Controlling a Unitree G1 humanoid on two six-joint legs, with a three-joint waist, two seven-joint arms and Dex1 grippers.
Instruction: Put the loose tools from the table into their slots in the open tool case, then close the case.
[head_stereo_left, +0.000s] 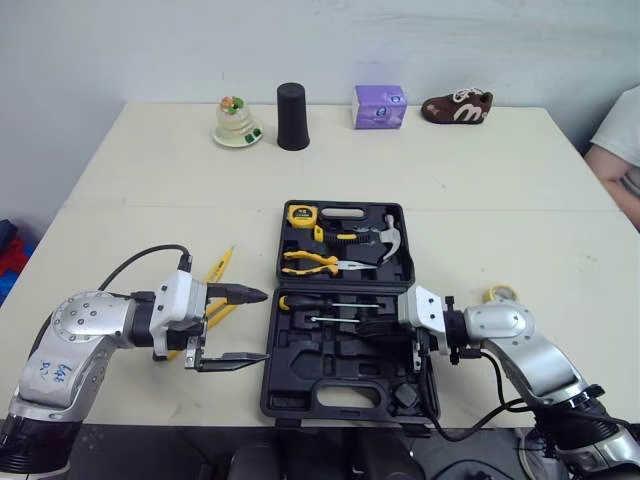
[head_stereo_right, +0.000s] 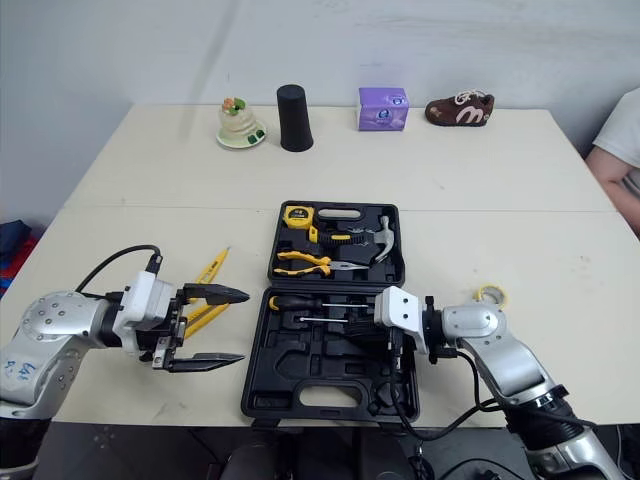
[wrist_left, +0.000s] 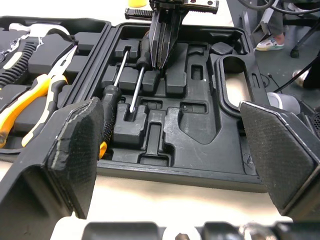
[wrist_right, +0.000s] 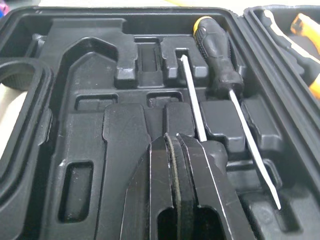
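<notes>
Seating screwdriver (wrist_right: 192, 95) in case (head_stereo_left: 340, 378), near the surface's front edge: right gripper (wrist_right: 175, 142), fingers together, on its handle. Left gripper (head_stereo_left: 258, 326), apart, beside yellow tool (head_stereo_left: 220, 268); likely next pickup.

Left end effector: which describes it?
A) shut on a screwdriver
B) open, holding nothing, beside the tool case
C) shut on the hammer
B: the left end effector has its fingers spread apart with nothing between them, just left of the tool case.
</notes>
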